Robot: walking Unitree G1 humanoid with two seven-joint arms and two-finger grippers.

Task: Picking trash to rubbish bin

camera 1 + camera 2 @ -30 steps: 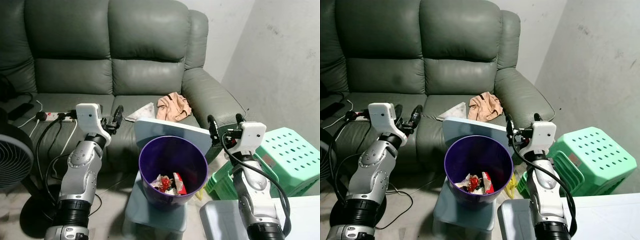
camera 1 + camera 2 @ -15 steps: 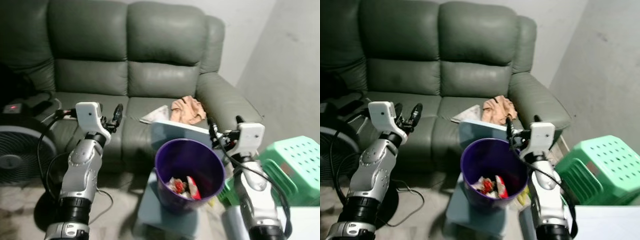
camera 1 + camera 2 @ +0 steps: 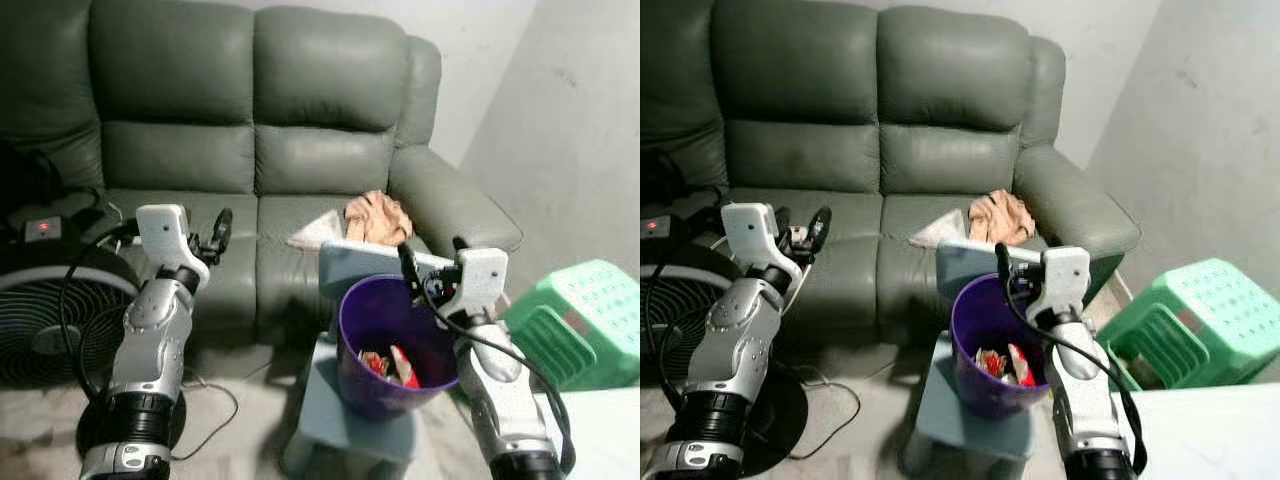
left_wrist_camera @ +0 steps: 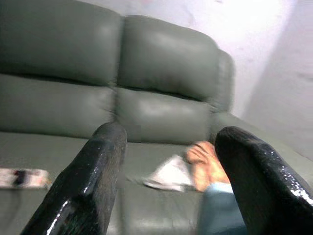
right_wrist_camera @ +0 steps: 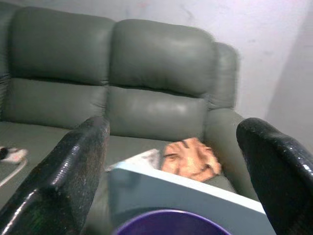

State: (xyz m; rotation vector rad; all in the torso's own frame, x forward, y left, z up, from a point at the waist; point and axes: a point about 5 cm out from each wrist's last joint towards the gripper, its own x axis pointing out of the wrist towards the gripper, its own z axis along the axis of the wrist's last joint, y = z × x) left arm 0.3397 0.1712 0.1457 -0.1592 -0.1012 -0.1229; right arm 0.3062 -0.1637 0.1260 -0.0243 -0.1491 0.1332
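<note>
A wide grey-green leather sofa [image 3: 250, 150] with smooth, padded cushions spans the back of the scene. In front of its right end a round purple plastic rubbish bin [image 3: 395, 345] stands on a pale blue-grey plastic stool [image 3: 345, 425], with red and white wrappers already lying in its bottom. A mint-green perforated plastic stool [image 3: 585, 320] sits by the right wall, and a black round floor fan [image 3: 45, 320] stands at the left.

The trash left to collect appears to lie on the sofa's right seat cushion: a crumpled, soft peach-coloured wad [image 3: 378, 215] and, touching it on its left, a flat white sheet of paper [image 3: 315, 230] whose long edge runs roughly along the seat front. Both lie beyond the bin, ahead of the robot and between its two arms. The right gripper [image 3: 432, 270], fingers spread wide and holding nothing, hovers over the bin's far rim and is judged much the nearer to the trash. The left gripper [image 3: 208, 238], also wide and empty, hangs in front of the sofa, well apart from the paper.
</note>
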